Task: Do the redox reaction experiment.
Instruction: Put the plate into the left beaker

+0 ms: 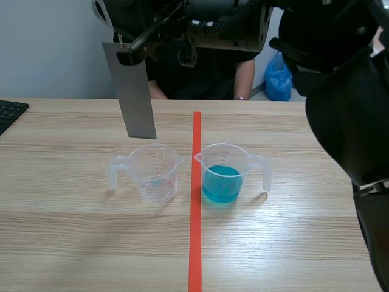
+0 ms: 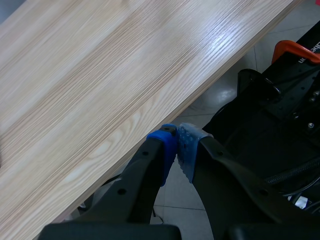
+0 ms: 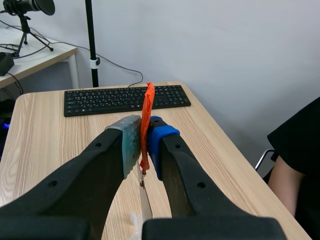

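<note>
Your right gripper [image 1: 130, 53] is raised across the top of the scene view, and its jaws are pinching the upper end of the metal strip [image 1: 135, 91]. The strip hangs straight down from them, flat and grey. Its lower edge sits just above the rim of the clear cup [image 1: 153, 172], toward that cup's far side, and it does not appear to dip inside.

In the right wrist view you see the same grip from above. The fingers [image 3: 125, 145] are closed on an orange tab [image 3: 146, 120] that stands up between the pads. The strip [image 3: 144, 200] shows edge-on as a thin line running down below them.

The second cup [image 1: 226, 173] holds blue liquid [image 1: 222, 182] and stands just across the red tape line [image 1: 195, 231] from the clear one. The two cups' handles point outward, away from each other.

Your left gripper [image 2: 177, 142] has its jaws pressed together on nothing, with the pads meeting. It hangs over the edge of the table [image 2: 100, 90], partly above the floor.

A person [image 1: 243, 73] sits across the table, and a keyboard [image 1: 9, 112] lies at its far left.
</note>
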Tool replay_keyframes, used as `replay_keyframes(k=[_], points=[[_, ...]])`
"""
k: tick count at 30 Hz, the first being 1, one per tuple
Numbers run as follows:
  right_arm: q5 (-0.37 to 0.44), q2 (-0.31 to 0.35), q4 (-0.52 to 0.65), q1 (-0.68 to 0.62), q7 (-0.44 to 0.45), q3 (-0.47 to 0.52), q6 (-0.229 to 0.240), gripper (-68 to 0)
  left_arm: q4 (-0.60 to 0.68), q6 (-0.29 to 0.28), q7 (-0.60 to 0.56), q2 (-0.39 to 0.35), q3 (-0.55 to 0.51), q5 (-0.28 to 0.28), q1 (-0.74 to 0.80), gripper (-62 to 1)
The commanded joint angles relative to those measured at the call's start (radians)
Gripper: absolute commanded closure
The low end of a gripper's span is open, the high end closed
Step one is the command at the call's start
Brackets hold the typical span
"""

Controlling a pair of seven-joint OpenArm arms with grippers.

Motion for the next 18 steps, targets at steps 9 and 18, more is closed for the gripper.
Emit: replay_keyframes(k=[9,18], points=[[-0.028,-0.041,-0.088,0.066,0.020,-0.002,0.005,-1.6,0.005,0.001,-0.014,-0.005,-0.004,-0.010,0.003,-3.9],[-0.033,-0.049,-0.169,0.080,0.064,-0.002,0.005,-1.6,0.005,0.001,-0.014,-0.002,-0.004,-0.010,0.003,-3.9]])
